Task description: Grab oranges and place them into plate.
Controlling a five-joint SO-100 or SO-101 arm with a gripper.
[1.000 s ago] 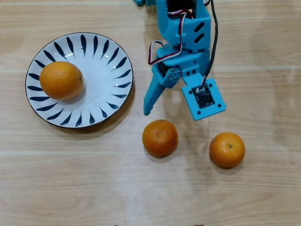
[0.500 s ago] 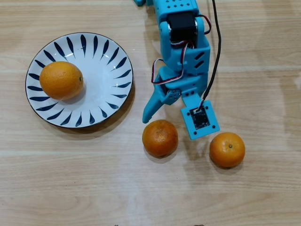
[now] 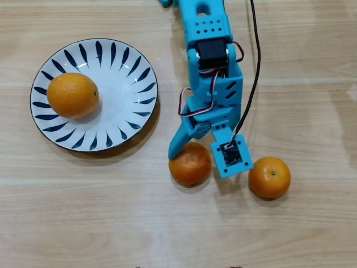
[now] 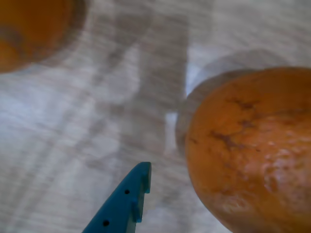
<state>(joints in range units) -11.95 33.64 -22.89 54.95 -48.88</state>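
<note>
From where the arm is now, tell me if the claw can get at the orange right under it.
Probably yes. The claw hangs open over the middle orange, one finger at the fruit's left side. The bare table surrounds it, and the other loose orange lies apart to the right.

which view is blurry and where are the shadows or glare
Overhead view: sharp and evenly lit, with soft shadows under the plate and the two loose oranges, and no strong glare. Wrist view: soft and smeared, the wood grain streaked, the near orange fuzzy at its edge, a pale highlight on the table beside it, and the end effector fingertip fairly clear.
</note>
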